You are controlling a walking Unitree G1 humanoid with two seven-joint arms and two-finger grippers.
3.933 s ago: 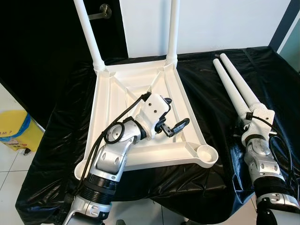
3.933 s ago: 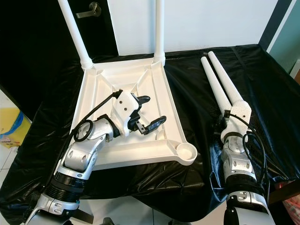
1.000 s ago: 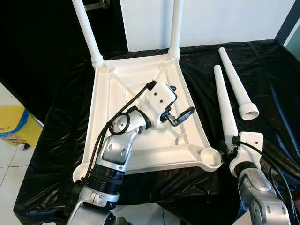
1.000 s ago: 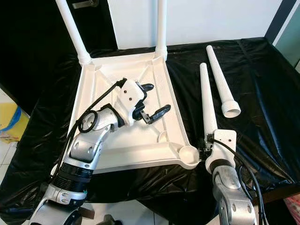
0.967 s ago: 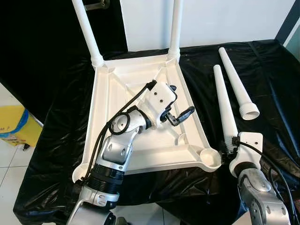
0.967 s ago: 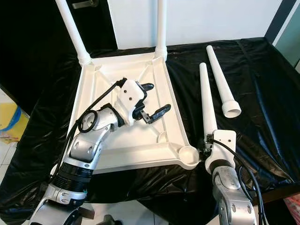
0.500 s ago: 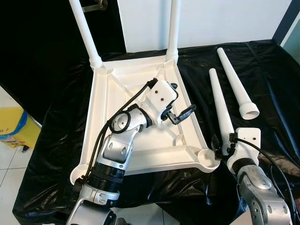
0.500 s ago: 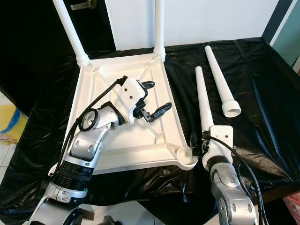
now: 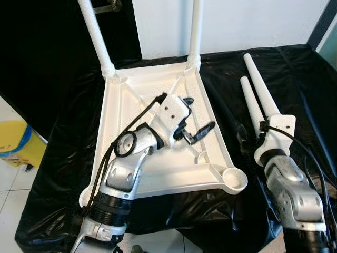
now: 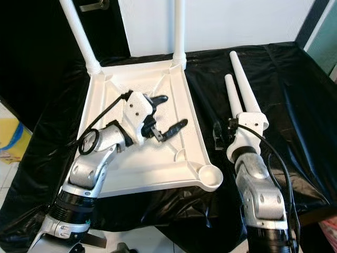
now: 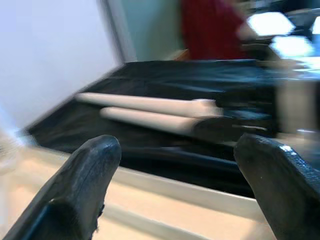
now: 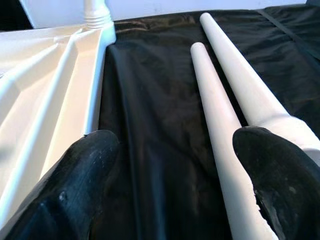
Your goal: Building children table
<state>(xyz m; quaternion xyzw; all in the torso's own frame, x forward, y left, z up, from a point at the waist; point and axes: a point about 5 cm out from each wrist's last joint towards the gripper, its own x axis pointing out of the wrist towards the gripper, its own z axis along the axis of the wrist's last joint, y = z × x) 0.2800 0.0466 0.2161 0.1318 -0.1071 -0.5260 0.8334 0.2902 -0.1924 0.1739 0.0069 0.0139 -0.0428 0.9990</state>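
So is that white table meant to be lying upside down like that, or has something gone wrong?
Nothing looks broken. The table top lies upside down on the black sheet, with two legs fitted at its far corners. Two loose legs lie beside it, and the near corner socket is unfilled. It looks half built, not damaged.
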